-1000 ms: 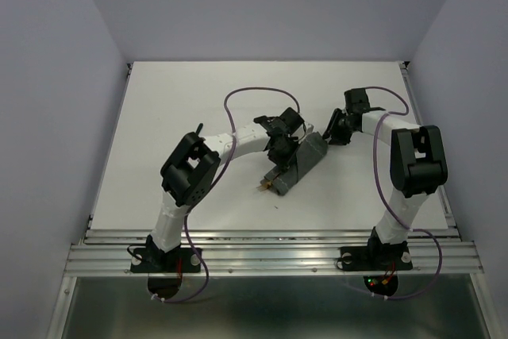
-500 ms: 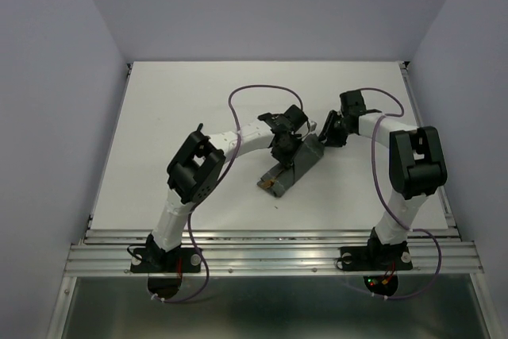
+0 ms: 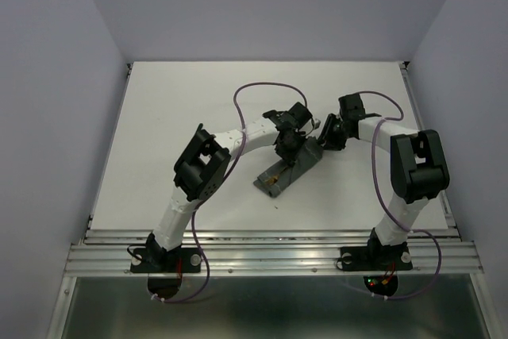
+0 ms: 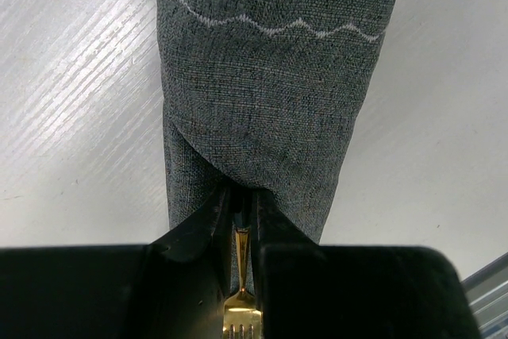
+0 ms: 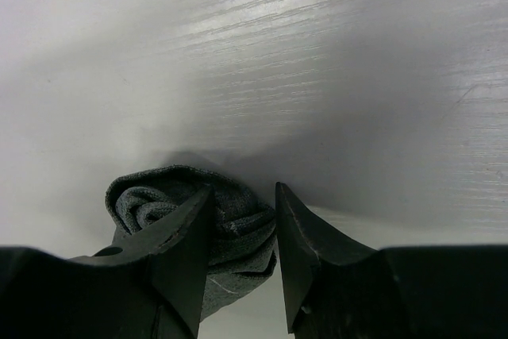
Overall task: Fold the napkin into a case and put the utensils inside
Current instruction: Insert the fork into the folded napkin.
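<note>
Left arm: elbow raised, forearm running out over the white table [image 3: 182, 117] toward its middle, wrist tipped down.

Left claw [image 4: 240, 196]: jaws nearly together, clamped on the thin handle of a small shiny gold metal fork [image 4: 240, 315]. The tines sit back toward the palm. The handle points forward and disappears at the cloth's edge. Directly ahead of the fingertips, and touching them, is a narrow dark grey-green woven cloth case [image 4: 270, 101] with a pale zigzag stitch line across it. It lies flat on the table and stretches away from the claw.

Right arm: elbow high, forearm swung inward, wrist low.

Right claw [image 5: 242, 196]: jaws about half apart, one on either side of the case's rolled end. Cloth fills the gap and bulges past one finger, so this reads as a grip on the cloth.

From above, the two claws sit just beside each other at the case's end farther from the arm bases. A purple cable [image 3: 258, 89] loops over the table behind the left wrist.
</note>
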Available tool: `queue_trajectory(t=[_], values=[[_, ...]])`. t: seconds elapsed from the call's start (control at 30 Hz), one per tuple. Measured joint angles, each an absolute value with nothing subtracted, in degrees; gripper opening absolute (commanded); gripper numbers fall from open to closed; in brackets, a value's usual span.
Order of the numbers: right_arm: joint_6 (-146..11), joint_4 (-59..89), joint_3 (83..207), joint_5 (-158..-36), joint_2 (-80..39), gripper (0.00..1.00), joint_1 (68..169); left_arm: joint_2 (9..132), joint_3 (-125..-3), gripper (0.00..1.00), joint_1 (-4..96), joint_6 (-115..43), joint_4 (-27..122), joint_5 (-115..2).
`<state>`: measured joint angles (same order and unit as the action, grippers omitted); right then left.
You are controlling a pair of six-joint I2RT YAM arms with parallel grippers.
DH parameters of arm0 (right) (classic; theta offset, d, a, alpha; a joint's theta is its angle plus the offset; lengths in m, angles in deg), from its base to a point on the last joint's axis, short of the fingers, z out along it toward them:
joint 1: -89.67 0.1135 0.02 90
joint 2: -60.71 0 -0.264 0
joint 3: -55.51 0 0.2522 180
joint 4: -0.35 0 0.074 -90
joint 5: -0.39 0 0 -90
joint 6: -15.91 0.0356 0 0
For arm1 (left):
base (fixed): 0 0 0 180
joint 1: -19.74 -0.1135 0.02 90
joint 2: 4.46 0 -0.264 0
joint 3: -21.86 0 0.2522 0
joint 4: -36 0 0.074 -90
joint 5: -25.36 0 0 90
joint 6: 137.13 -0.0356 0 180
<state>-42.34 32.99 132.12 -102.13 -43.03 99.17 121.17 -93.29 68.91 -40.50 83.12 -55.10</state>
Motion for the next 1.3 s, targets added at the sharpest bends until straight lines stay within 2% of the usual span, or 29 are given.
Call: queue_trajectory(t=[0.03,0.13,0.3,1.3], values=[[-42.3,33.0,132.1,-102.1,-43.0,0.42,99.2,121.2,-93.3,0.2,68.9,-40.6,83.2,-55.2],[-42.3,32.9,131.9,-102.1,-42.8,0.42,99.2,121.2,-93.3,0.33,68.9,-40.7,83.3,-55.7],[-42.3,33.1,131.0,-102.2,-42.1,0.43,99.2,121.1,-93.3,0.46,68.9,-40.7,83.5,-56.9],[-42.4,33.0,129.7,-102.8,-41.1,0.44,99.2,102.9,-76.9,0.47,68.9,-40.4,81.2,-61.4]])
